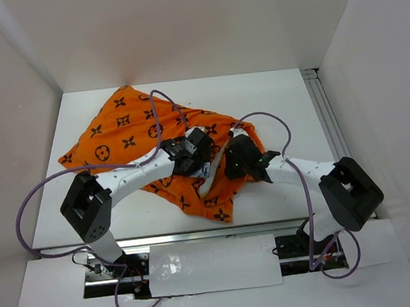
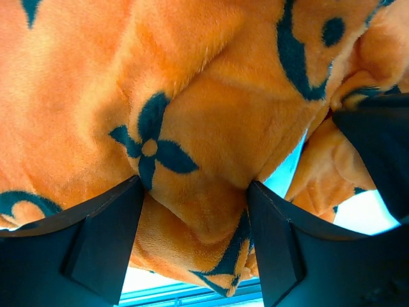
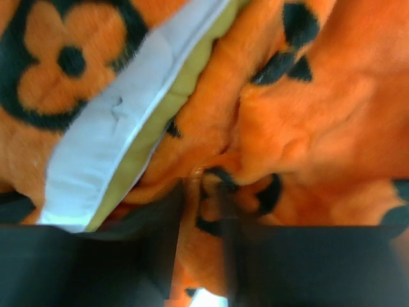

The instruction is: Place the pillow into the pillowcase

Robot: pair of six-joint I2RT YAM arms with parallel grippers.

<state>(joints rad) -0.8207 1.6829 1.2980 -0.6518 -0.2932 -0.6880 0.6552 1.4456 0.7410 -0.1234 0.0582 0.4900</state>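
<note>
The pillowcase (image 2: 211, 96) is straddled by the wide left end effector (image 2: 195, 192), pinched by the narrow right end effector (image 3: 203, 192). Cloth could be lost through shallow pinching.

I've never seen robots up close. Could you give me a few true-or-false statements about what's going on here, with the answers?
1. The pillowcase is orange with dark motifs. True.
2. The pillow lies wholly outside the case. False: only a white strip with a yellow seam peeks out of the orange fabric.
3. The right tool pinches orange fabric. True.
4. The left tool hangs over bare table. False: it straddles a fold of the pillowcase.
</note>
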